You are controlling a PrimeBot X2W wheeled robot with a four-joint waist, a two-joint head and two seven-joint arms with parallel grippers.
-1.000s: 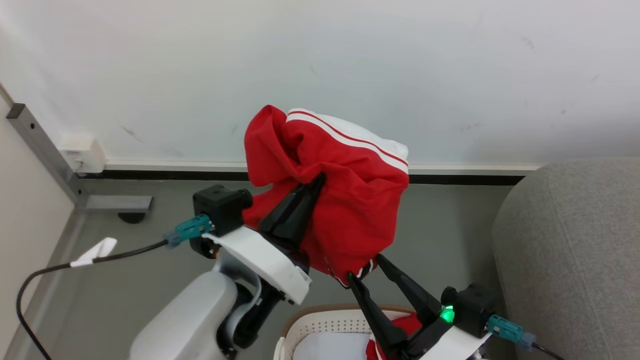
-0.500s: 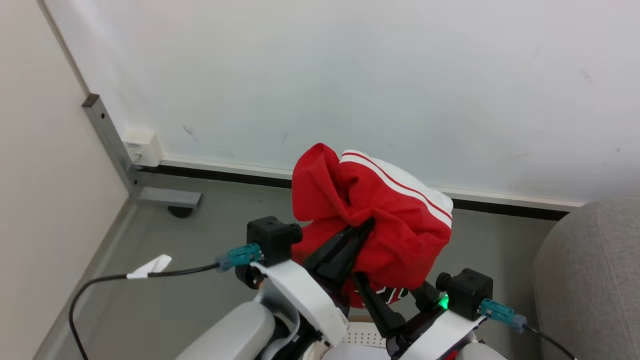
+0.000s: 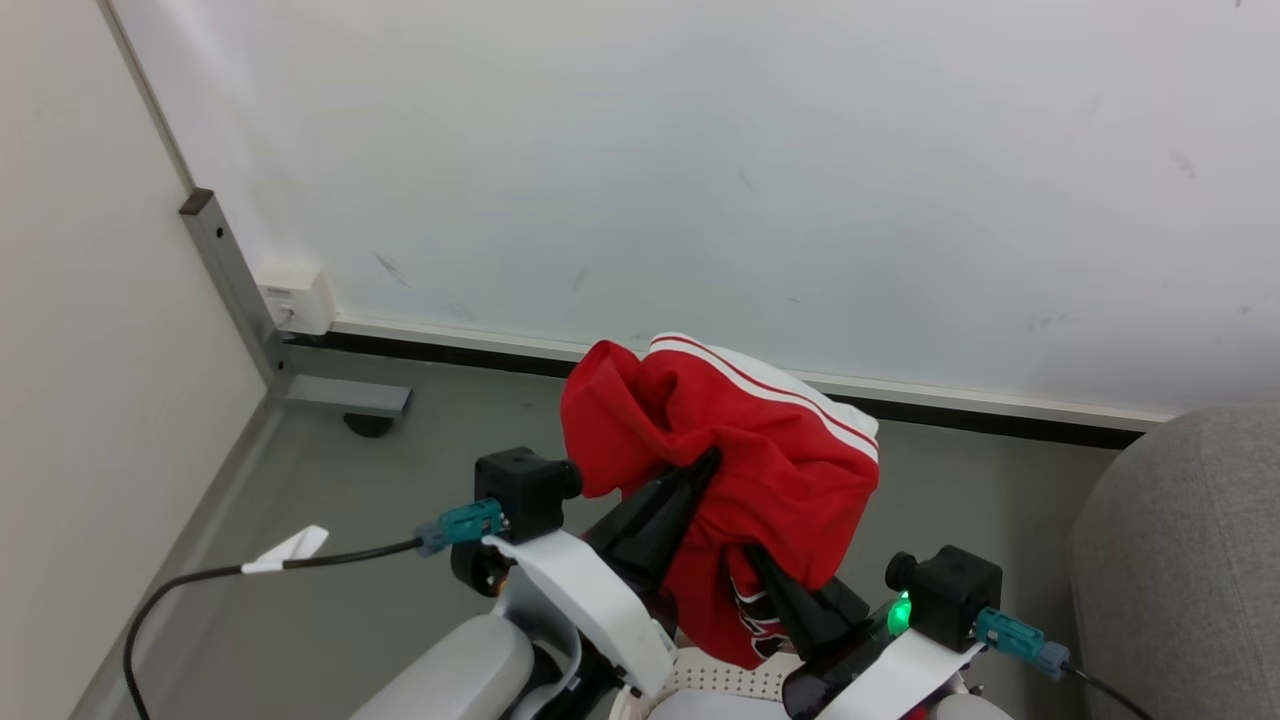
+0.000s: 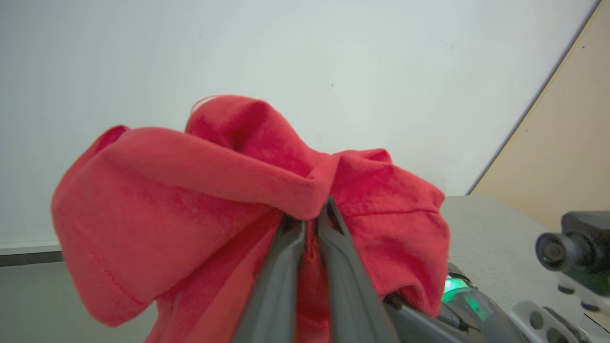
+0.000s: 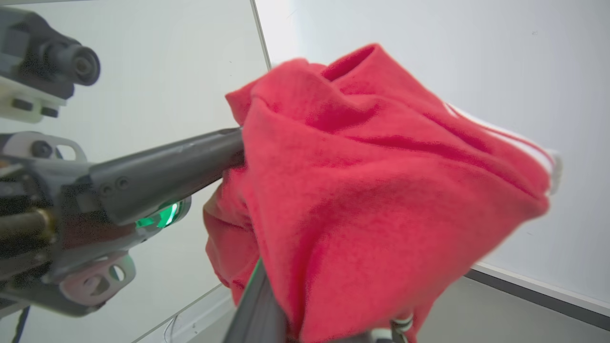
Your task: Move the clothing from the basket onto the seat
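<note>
The clothing [image 3: 760,450], a bright red garment with white stripes, hangs bunched in the air in front of the wall. My left gripper [image 3: 706,460] is shut on its upper folds; in the left wrist view the fingers [image 4: 290,247] pinch the red cloth [image 4: 190,200]. My right gripper [image 3: 754,556] is shut on the lower part, where dark numerals show. The garment [image 5: 381,200] drapes over its fingers in the right wrist view, beside the left gripper [image 5: 236,147]. A strip of the basket [image 3: 720,672] shows under the arms. The seat [image 3: 1180,570] stands at the right.
A white wall with a dark baseboard [image 3: 1000,412] runs behind. A metal post with a foot [image 3: 340,396] and a wall box [image 3: 296,297] stand at the left by a beige panel. A black cable [image 3: 250,573] trails over the grey floor.
My right gripper, open under the garment's hem a second ago, has shut on its lower part. The head view has shifted; the left grip is unchanged.
</note>
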